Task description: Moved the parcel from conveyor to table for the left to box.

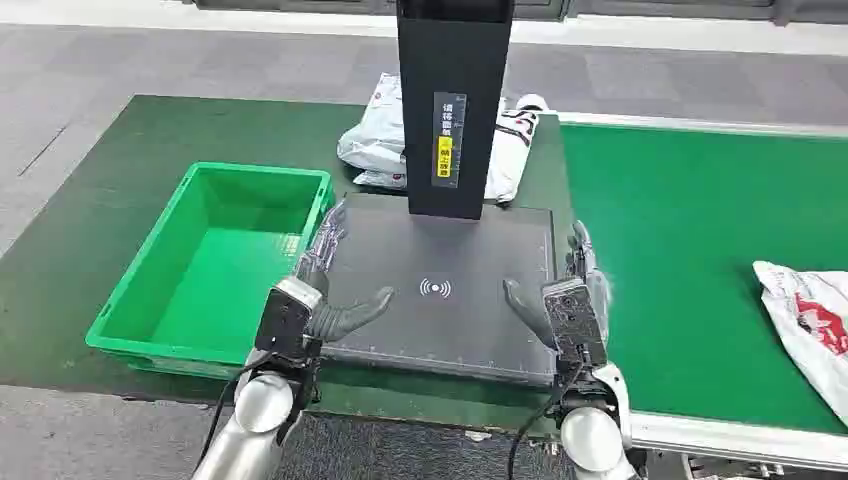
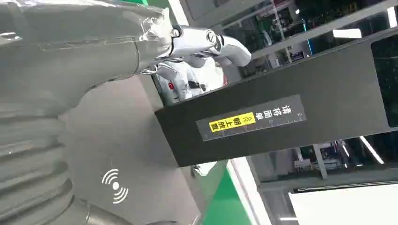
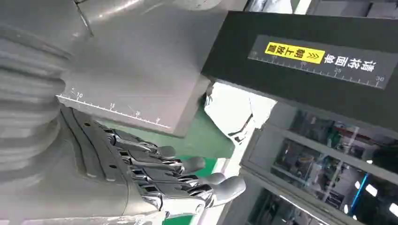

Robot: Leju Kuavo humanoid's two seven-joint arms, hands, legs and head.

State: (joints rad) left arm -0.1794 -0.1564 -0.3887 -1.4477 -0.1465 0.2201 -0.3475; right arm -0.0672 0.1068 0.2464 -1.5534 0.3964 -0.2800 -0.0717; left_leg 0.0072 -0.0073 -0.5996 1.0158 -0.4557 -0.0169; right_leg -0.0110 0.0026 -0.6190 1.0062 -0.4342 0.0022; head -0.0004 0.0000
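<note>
A white parcel (image 1: 808,322) with red print lies on the green conveyor (image 1: 690,250) at the right edge of the head view, well apart from both hands. Nearer the middle, the right hand (image 1: 562,300) hovers at the right rim of the dark scan plate (image 1: 440,300), empty, its fingers spread and pointing forward, its thumb reaching in over the plate; the right wrist view shows those fingers (image 3: 187,180) stretched out side by side with nothing in them. The left hand (image 1: 315,290) mirrors it at the plate's left rim, empty too, thumb angled inward, fingers apart along the edge. Both silver forearms rise from below, roughly parallel. A black post (image 1: 455,105) with a yellow label stands at the plate's back. Behind it lie more white bags (image 1: 375,140). The green box (image 1: 215,265) sits just left of the plate on the table (image 1: 70,250).
</note>
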